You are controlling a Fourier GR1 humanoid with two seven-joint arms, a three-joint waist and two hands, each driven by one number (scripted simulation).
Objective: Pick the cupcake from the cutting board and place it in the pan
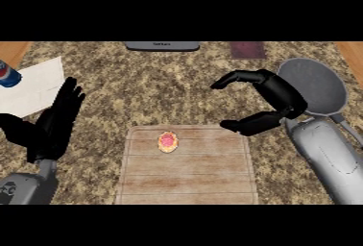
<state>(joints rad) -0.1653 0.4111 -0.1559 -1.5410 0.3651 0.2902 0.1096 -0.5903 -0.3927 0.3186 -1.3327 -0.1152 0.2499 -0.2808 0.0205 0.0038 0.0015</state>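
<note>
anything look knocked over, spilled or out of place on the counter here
Nothing stands out. The cupcake sits upright on the cutting board, the pan lies flat beside the right hand, and nothing is spilled.

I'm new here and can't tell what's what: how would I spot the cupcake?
Find the wooden cutting board lying low in the middle of the speckled counter. On its far end sits the cupcake, small and round. It alone lies on the board, with a pink top and a tan rim.
</note>
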